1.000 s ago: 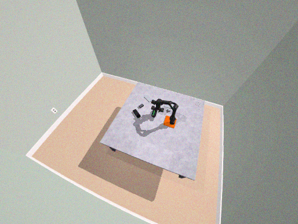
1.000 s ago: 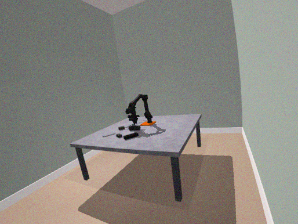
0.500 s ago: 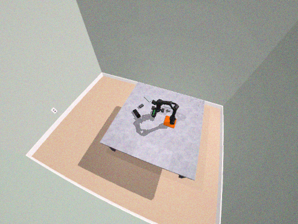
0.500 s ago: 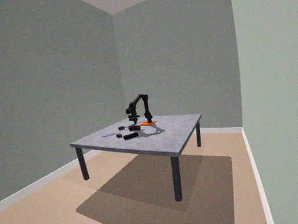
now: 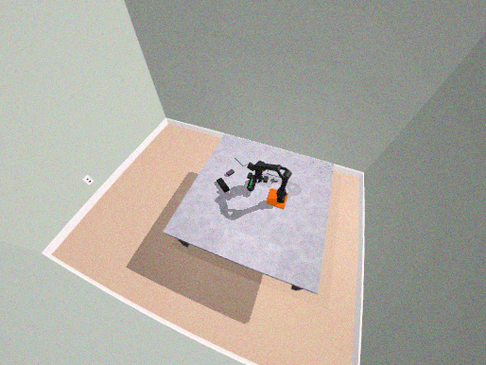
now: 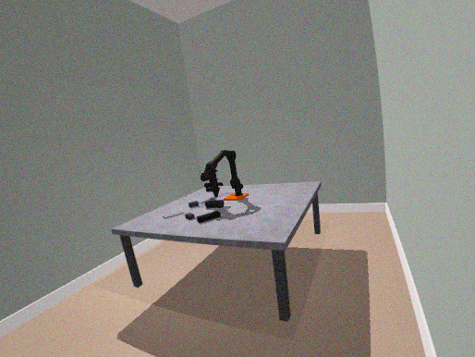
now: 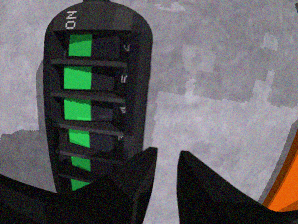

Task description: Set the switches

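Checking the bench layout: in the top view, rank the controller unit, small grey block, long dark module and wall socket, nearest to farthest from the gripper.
1. Controller unit, right under the gripper.
2. Small grey block and long dark module, picture-left on the bench: too close to call.
3. Wall socket, far off on the left wall.

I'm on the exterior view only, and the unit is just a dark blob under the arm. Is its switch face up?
Observer: Yes. In the wrist view the controller unit lies switch face up, with six green rocker ends in a row and ON printed at its far end.
Operator: Is the pincer gripping it?
Observer: No. The pincer is nearly shut beside the unit's near end, and only bare bench shows in its narrow gap.
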